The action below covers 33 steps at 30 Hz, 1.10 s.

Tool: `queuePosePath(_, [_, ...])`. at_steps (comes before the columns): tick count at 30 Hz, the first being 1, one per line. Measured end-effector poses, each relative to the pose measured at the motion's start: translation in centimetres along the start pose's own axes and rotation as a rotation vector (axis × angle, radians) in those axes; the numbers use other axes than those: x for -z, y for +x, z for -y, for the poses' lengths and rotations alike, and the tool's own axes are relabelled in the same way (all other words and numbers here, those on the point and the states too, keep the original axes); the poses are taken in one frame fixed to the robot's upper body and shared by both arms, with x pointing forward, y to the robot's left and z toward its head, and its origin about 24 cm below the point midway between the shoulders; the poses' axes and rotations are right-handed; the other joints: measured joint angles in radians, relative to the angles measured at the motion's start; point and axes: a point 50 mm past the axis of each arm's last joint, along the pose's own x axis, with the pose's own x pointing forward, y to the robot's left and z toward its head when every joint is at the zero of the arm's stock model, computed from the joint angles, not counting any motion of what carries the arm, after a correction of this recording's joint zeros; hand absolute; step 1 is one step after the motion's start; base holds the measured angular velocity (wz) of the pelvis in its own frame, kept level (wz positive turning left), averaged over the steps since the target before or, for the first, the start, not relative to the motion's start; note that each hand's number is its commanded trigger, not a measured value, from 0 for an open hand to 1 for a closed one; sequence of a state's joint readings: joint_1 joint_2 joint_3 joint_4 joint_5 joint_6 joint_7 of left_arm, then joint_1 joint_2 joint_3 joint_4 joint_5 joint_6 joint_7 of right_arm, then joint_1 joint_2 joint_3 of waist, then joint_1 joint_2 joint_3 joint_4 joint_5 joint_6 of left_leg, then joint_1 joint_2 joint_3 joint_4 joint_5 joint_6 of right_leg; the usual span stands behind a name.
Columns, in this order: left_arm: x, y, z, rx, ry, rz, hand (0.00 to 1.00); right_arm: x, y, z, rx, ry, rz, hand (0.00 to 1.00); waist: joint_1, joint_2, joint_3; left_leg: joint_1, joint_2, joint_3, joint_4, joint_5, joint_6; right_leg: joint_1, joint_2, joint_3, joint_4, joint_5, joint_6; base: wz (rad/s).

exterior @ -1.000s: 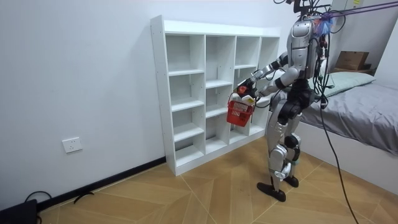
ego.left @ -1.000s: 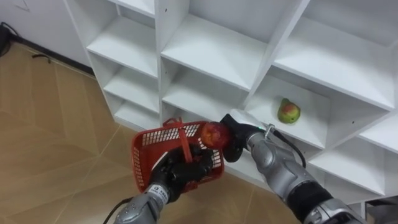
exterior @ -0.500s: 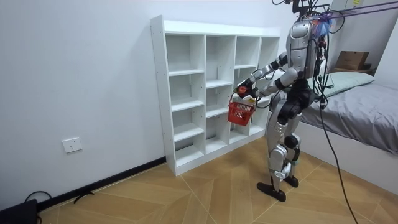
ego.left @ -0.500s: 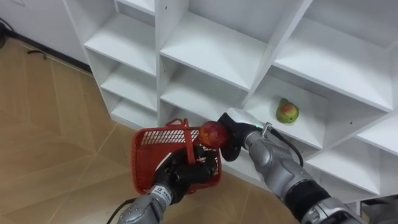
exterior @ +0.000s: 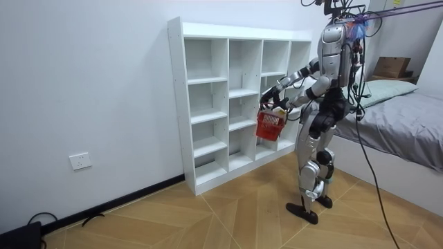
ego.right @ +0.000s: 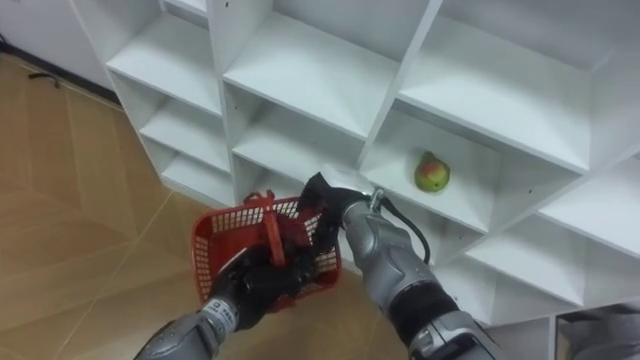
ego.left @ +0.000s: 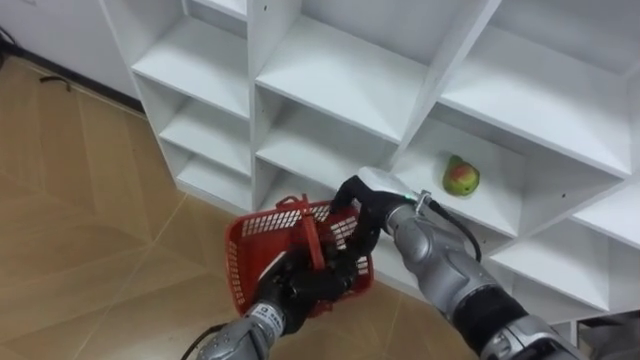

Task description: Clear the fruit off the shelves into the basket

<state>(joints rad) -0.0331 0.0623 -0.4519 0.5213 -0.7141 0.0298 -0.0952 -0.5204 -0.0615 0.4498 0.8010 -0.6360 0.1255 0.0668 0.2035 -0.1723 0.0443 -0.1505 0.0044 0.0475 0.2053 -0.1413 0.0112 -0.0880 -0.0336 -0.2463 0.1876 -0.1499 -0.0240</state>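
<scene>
A red mesh basket (ego.left: 262, 262) hangs in front of the white closet (ego.left: 340, 75), and my left hand (ego.left: 298, 288) is shut on its upright handle from below. My right hand (ego.left: 362, 212) reaches over the basket's right rim with its dark fingers spread and pointing down inside. No apple shows in that hand; the basket's inside is mostly hidden by both hands. A green-and-red pear (ego.left: 459, 177) stands alone in a cubby to the right of my right hand. In the room view I stand facing the closet, with the basket (exterior: 270, 125) held at waist height.
The closet's other cubbies (ego.left: 200, 60) hold nothing. Wooden floor (ego.left: 70, 210) lies to the left and below. A bed (exterior: 408, 131) stands behind me at the room view's right, and a wall socket (exterior: 81, 161) sits low on the wall.
My right hand carried the red apple down over the basket's rim, and the apple has dropped out of sight. The basket shifted slightly right and nearer.
</scene>
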Motion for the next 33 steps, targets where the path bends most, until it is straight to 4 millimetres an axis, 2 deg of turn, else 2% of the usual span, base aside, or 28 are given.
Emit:
queuePosePath(21, [0.3, -0.1, -0.3, -0.008, 0.001, -0.021, 1.00, 0.0, 0.0, 0.1, 0.002, 0.011, 0.002, 0.00, -0.001, 0.000, -0.0002, 0.003, 0.000, 0.000, 0.003, 0.000, 0.000, 0.005, -0.001, -0.002, 0.001, 0.000, 0.000, 0.00])
queuePosePath(24, [-0.2, -0.3, -1.2, -0.037, 0.024, -0.008, 1.00, 0.0, 0.0, 0.6, 0.018, 0.088, 0.010, 0.00, -0.011, 0.000, -0.0003, 0.004, 0.000, 0.000, 0.006, 0.000, 0.000, 0.010, -0.001, -0.002, 0.001, 0.000, 0.000, 0.00])
queuePosePath(27, [-1.0, -0.7, -2.5, -0.086, 0.048, 0.013, 1.00, 1.0, -0.3, 2.0, 0.091, 0.171, 0.007, 0.00, -0.019, 0.001, -0.0008, 0.009, 0.000, 0.000, 0.009, 0.000, 0.000, 0.017, -0.001, -0.001, 0.001, 0.000, 0.000, 0.00])
queuePosePath(30, [-1.2, -0.9, -3.3, -0.124, 0.045, 0.023, 1.00, 2.5, -0.9, 2.0, 0.140, 0.259, -0.015, 0.00, -0.022, 0.007, -0.0036, 0.024, -0.001, 0.000, 0.009, 0.000, 0.000, 0.033, -0.001, -0.001, -0.001, 0.000, 0.000, 0.02])
queuePosePath(33, [-0.9, -1.2, -3.5, -0.143, 0.072, 0.010, 1.00, 4.4, -2.2, -0.2, 0.130, 0.298, -0.045, 0.00, -0.037, 0.026, -0.0179, 0.039, 0.000, -0.006, 0.009, -0.003, 0.003, 0.047, -0.002, -0.003, -0.001, 0.000, 0.000, 0.03])
